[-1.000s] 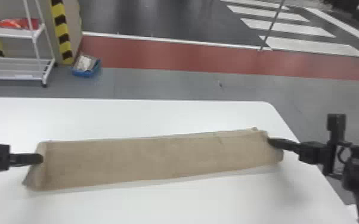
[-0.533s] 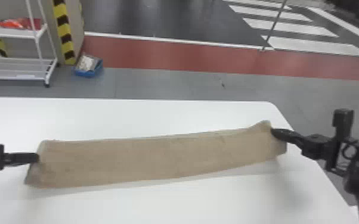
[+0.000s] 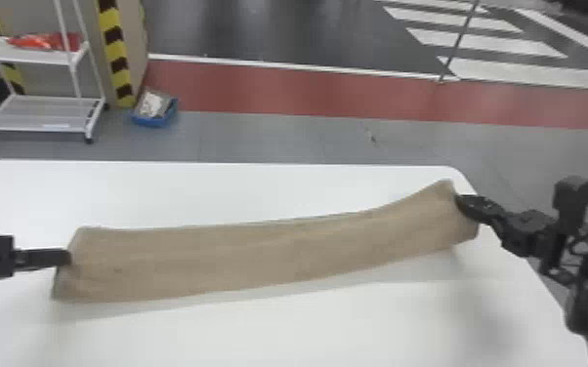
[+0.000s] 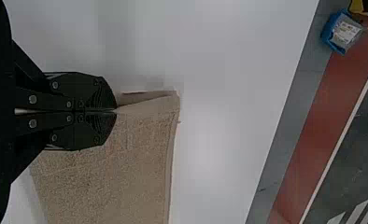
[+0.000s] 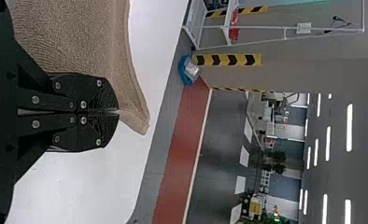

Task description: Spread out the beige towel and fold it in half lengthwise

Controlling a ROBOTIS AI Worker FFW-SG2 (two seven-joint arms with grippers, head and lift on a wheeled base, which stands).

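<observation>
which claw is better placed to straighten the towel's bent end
Right, most likely: the right claw is shut on the beige towel's end that bends toward the far edge of the table. The left claw grips the opposite end.

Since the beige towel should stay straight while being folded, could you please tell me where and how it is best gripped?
Probably by its two short ends, coming in from left and right: the towel forms a long, narrow strip running sideways, and its thin edges should pinch easily. The left gripper and right gripper hold those ends.
</observation>
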